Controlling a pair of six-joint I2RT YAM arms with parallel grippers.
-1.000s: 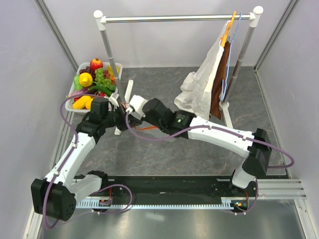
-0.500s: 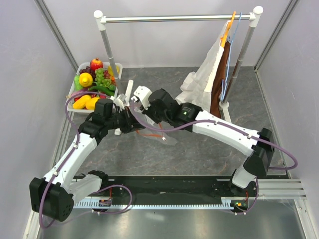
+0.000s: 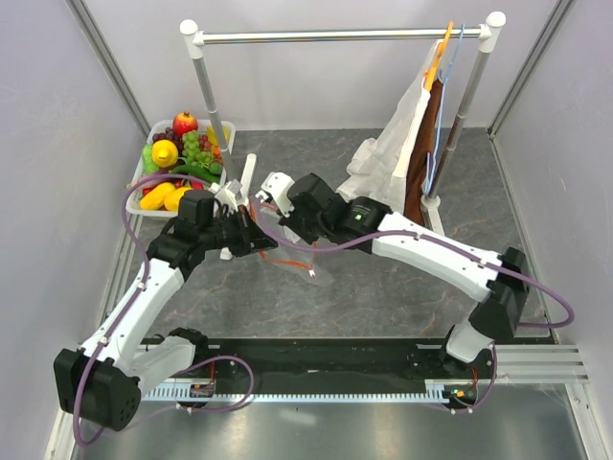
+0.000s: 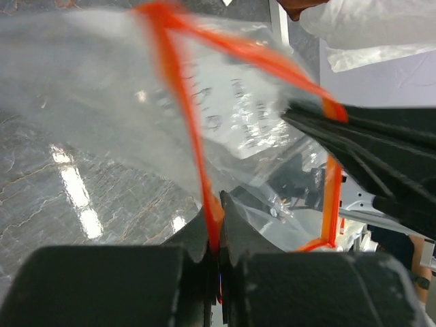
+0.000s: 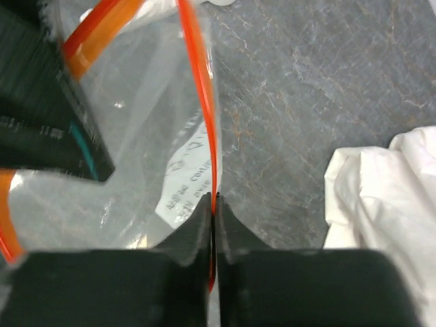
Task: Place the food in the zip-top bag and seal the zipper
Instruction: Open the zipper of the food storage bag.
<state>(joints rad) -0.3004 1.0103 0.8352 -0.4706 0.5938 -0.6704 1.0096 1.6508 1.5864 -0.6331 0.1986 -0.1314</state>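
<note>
We clench the zipper (image 4: pixel 182 116) in left gripper (image 4: pixel 214 218) and right gripper (image 5: pixel 213 208), the zip-top bag (image 4: pixel 88 95) mouth parted; grey table (image 3: pixel 383 307) stretches near and right.

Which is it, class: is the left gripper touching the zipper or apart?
Touching. The left wrist view shows the zipper pinched inside the shut left gripper.

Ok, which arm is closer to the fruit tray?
Left. The left gripper pinches the zip-top bag, its wrist beside the fruit tray; the right gripper holds it from the opposite side, farther off.
</note>
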